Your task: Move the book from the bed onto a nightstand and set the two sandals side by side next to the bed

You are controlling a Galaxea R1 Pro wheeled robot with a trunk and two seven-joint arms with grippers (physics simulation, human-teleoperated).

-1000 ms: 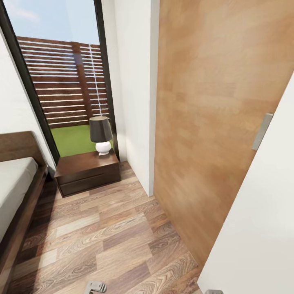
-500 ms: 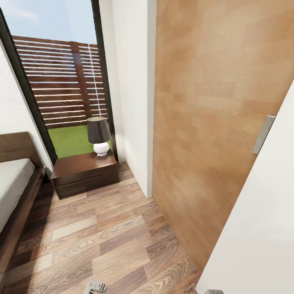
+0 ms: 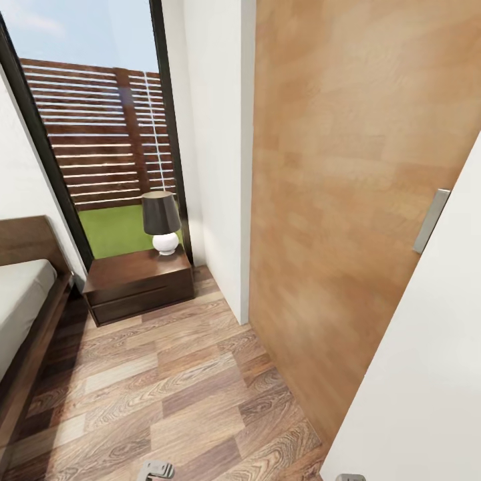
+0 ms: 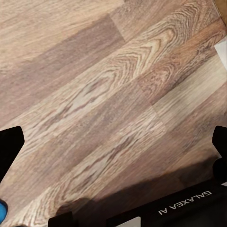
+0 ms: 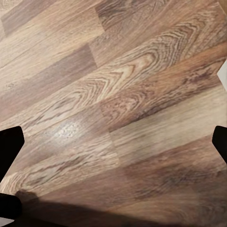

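- "GALAXEA AI" in white capital letters stands on the black body of the left gripper [image 4: 113, 142], on the dark part at the frame's edge in the left wrist view; the lettering appears upside down there.
- No other text, number, brand or sign can be read: the wood-plank floor [image 3: 167, 387], the nightstand [image 3: 137, 284], the lamp [image 3: 162, 224], the wooden door [image 3: 347, 200] and the white wall [image 3: 220, 133] carry no lettering in the head view, and the floor in the right wrist view bears none either.
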